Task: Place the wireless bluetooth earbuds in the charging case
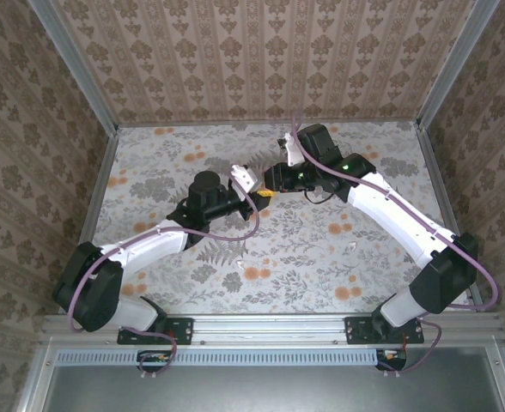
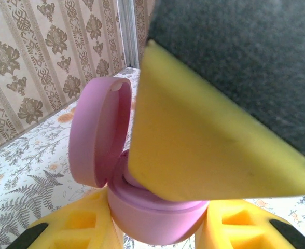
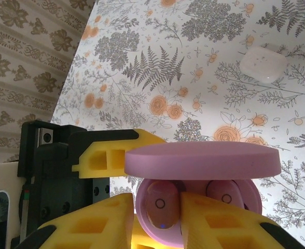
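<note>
You have the left gripper (image 2: 160,231) clamped on the base of the pink charging case (image 2: 157,210), one yellow finger on each side; the case's lid (image 2: 98,135) stands swung open, tilted away from the base. In the top view both arms meet over the middle of the floral table (image 1: 321,257), tips close together; the case sits between them.

From the right wrist you look into the open case; the lid stands open, seen edge-on. A pink earbud (image 3: 159,199) sits in the left well; a second pink earbud (image 3: 226,197) sits in the right well, partly hidden behind one yellow finger.

Your right gripper (image 3: 159,218) has its jaws a little apart, with the first bud in the gap between them; whether the pads press on that bud or merely flank it, you cannot tell. From the left wrist, one right-hand finger (image 2: 194,140) looms just above the case's base, right beside the lid.

A white case (image 3: 264,63) lies shut on the table, well apart from both grippers.
</note>
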